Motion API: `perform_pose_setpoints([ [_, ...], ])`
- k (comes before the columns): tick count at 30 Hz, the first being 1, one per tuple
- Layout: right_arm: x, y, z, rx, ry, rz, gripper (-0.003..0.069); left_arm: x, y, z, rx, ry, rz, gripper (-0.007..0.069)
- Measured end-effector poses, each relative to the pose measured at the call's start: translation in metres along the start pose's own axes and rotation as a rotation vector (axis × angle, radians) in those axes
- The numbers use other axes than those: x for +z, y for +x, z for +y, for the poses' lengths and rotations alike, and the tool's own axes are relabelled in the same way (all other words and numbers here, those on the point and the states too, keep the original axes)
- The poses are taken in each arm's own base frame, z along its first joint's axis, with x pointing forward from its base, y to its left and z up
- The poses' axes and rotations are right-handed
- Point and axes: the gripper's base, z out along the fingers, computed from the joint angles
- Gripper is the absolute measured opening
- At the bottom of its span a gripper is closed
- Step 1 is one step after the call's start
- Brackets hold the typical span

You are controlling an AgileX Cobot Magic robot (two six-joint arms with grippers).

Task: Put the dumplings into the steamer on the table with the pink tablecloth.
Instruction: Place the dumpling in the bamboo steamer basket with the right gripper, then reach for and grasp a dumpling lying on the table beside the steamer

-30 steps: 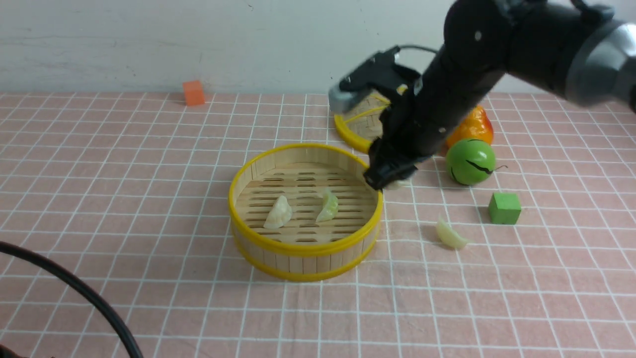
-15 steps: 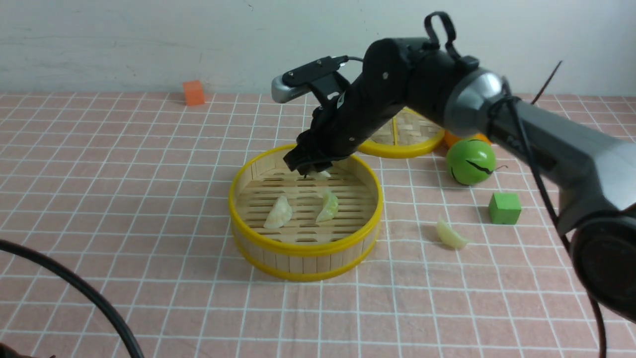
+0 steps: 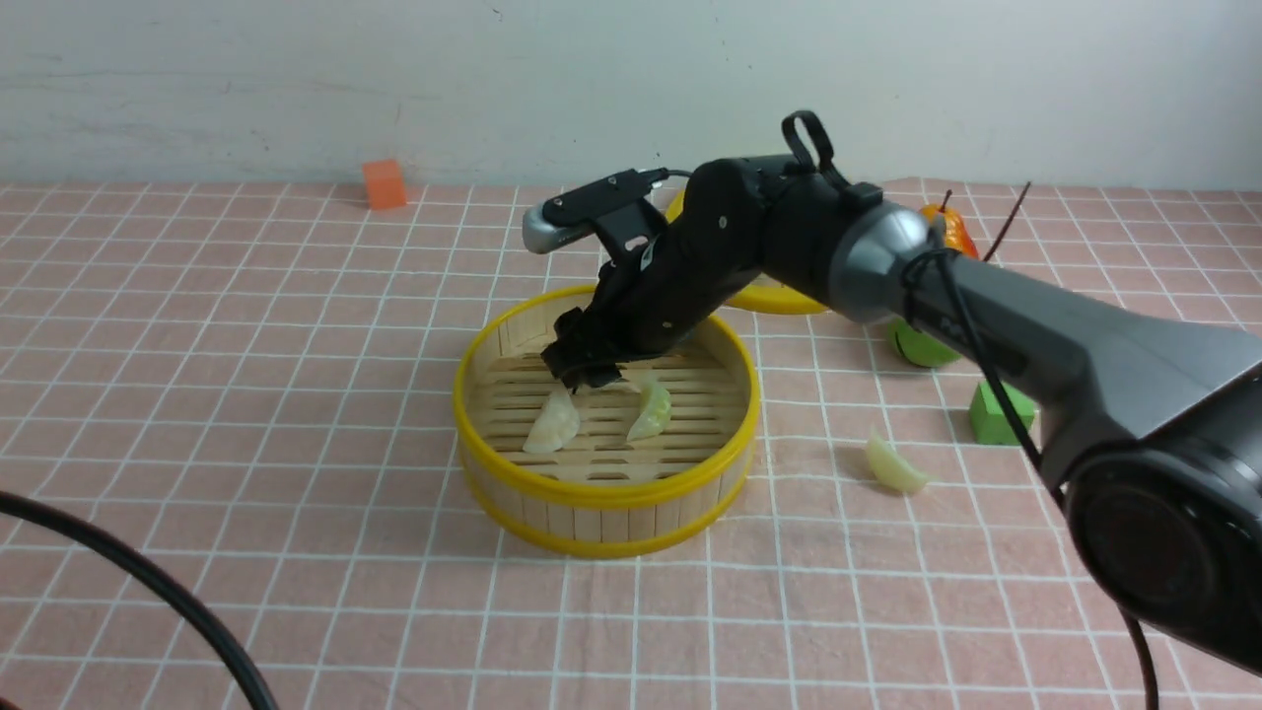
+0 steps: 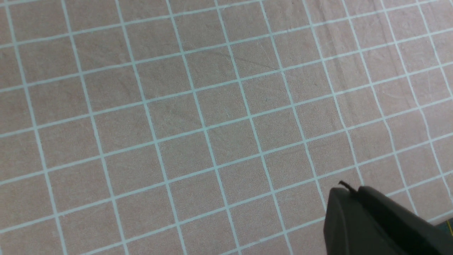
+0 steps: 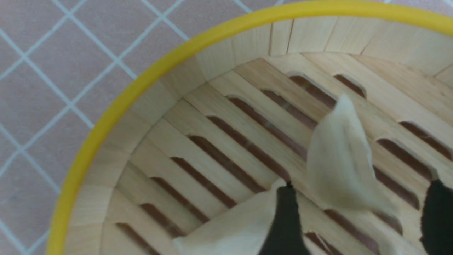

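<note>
The steamer (image 3: 606, 496) stands mid-table on the pink tablecloth (image 3: 246, 394). A cream dumpling (image 3: 553, 422) and the green-tinted dumpling (image 3: 651, 408) lie on its slats. My right gripper (image 3: 589, 373) is low inside the steamer, jaws open. In the right wrist view its fingertips (image 5: 285, 216) stand wide apart over the slatted floor (image 5: 212, 159). A cream dumpling (image 5: 338, 163) lies loose just past them and another (image 5: 230, 230) lies beside one finger. A fourth dumpling (image 3: 895, 465) lies on the cloth to the steamer's right. My left gripper (image 4: 348, 191) is shut over bare cloth.
The flat lid (image 3: 779, 296) lies behind the steamer, partly hidden by my right arm. A green ball (image 3: 912, 347), an orange fruit (image 3: 954, 232) and a green cube (image 3: 998, 414) sit at the right. An orange cube (image 3: 384, 184) sits far left. A black cable (image 3: 148, 582) crosses the near left corner.
My right arm carried a dumpling left from beside the steamer to over it, then lowered inside. Its jaws have opened and the dumpling is out of them.
</note>
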Motion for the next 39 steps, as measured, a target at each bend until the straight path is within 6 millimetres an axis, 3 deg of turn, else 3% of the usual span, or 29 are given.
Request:
perform_pose_setpoints([
  [1, -0.016, -0.007, 0.003, -0.01, -0.001, 0.006, 0.0566, 0.0, 0.001, 0.0, 0.0, -0.001, 0.007, 0.002],
  [2, -0.017, -0.007, 0.003, -0.01, -0.001, 0.004, 0.0566, 0.0, 0.001, 0.0, 0.0, -0.001, 0.008, 0.002],
  [4, -0.059, -0.022, 0.009, -0.057, 0.018, 0.009, 0.0606, 0.0, 0.002, 0.0, 0.0, -0.003, 0.017, 0.002],
  [6, -0.081, -0.028, 0.012, -0.081, 0.039, 0.013, 0.0607, 0.0, 0.002, 0.0, 0.0, -0.003, 0.018, 0.002],
  [7, -0.107, -0.033, 0.014, -0.091, 0.063, 0.027, 0.0598, 0.0, 0.002, 0.0, 0.0, -0.003, 0.018, 0.002],
  [9, -0.131, -0.034, 0.016, -0.096, 0.094, 0.055, 0.058, 0.0, 0.002, 0.0, 0.001, -0.003, 0.017, 0.0021],
  [10, -0.151, -0.033, 0.016, -0.109, 0.137, 0.087, 0.0555, 0.0, 0.001, 0.0, 0.009, -0.002, 0.01, 0.0021],
  [15, -0.187, -0.026, 0.001, -0.099, 0.255, 0.114, 0.0486, 0.0, -0.001, 0.0, 0.025, 0.001, -0.011, 0.0027],
  [18, -0.189, -0.012, -0.016, -0.054, 0.272, 0.166, 0.0468, 0.0, -0.001, 0.0, 0.026, 0.003, -0.013, 0.0028],
  [26, -0.149, 0.06, -0.087, 0.141, 0.267, 0.411, 0.0458, 0.0, -0.001, -0.001, 0.021, 0.012, -0.012, 0.0028],
  [39, -0.059, 0.108, -0.114, 0.181, 0.206, 0.497, 0.0452, 0.0, -0.001, -0.001, 0.02, 0.014, -0.012, 0.0036],
])
